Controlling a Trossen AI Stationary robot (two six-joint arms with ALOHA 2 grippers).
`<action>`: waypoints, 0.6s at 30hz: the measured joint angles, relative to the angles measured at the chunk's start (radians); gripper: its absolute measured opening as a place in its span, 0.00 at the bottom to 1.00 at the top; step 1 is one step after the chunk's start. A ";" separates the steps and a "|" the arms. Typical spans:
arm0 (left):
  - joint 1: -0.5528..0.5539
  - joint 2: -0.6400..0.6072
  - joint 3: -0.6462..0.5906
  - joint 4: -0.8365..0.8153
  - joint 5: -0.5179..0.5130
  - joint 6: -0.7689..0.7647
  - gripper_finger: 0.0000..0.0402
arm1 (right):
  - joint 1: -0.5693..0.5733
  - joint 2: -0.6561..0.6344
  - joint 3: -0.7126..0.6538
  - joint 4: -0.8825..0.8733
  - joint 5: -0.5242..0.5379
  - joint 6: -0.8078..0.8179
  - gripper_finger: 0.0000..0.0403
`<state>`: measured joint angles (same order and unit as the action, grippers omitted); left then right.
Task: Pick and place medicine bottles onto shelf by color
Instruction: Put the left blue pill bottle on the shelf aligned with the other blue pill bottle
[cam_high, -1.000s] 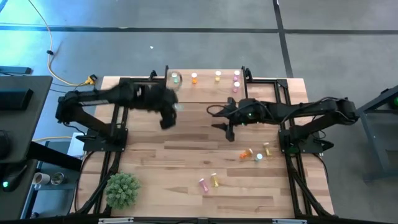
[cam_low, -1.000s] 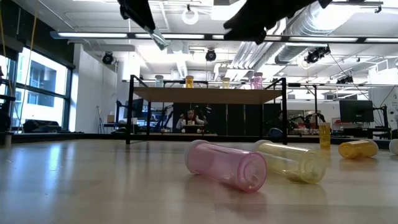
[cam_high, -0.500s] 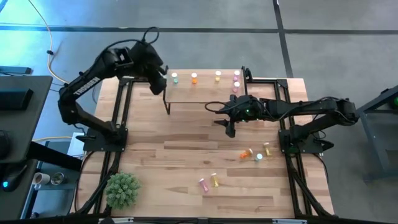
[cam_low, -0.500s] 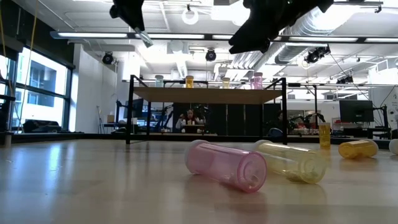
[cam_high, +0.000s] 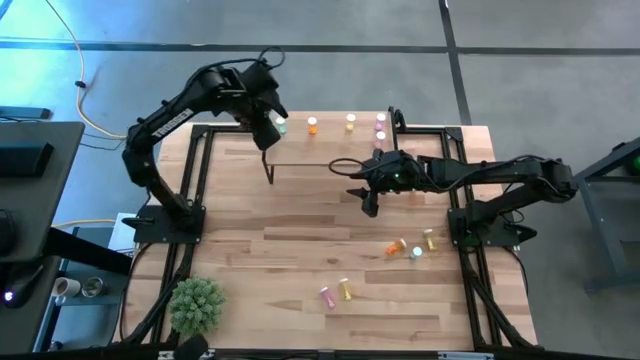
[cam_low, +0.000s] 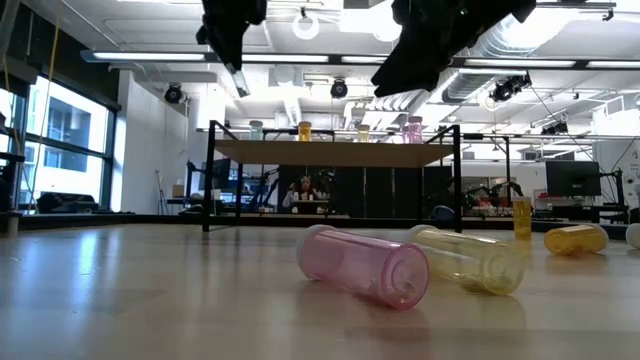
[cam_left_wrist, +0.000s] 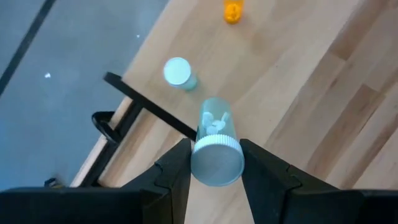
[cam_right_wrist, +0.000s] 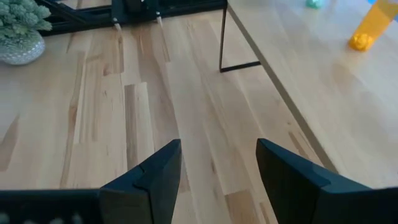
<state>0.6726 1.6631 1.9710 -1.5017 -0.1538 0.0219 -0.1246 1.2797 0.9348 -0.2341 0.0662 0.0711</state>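
Left pincer up over the shelf's left end, pinching a pale green medicine bottle between its fingers, white cap toward the wrist camera. Just beyond it on the shelf, a green bottle standing upright, and farther along an orange bottle.

From above, left pincer covering the shelf's left corner — beside it in a row along the shelf: orange bottle, yellow bottle, two pink bottles near the right end.

Right pincer hanging over the worktop just in front of the shelf's right half, fingers spread wide with nothing between them.

Loose on the worktop nearer the front: an orange bottle, a yellow one and a green-tinted one clustered by the right arm's base; a pink bottle and yellow bottle lying side by side closer to the front edge — same pair large in the low view, pink and yellow on their sides.

Small green potted plant at the front left corner.
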 joint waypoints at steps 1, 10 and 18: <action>-0.001 0.009 0.001 0.000 0.002 0.000 0.29 | 0.000 0.000 0.000 -0.007 0.000 0.000 0.50; -0.001 0.103 0.001 -0.022 0.041 0.000 0.29 | 0.000 0.000 0.000 -0.017 0.000 0.000 0.50; -0.002 0.172 0.001 -0.029 0.058 0.016 0.29 | 0.000 0.000 0.000 -0.017 -0.004 0.000 0.50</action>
<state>0.6708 1.8353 1.9720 -1.5307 -0.0961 0.0380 -0.1246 1.2800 0.9348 -0.2508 0.0620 0.0711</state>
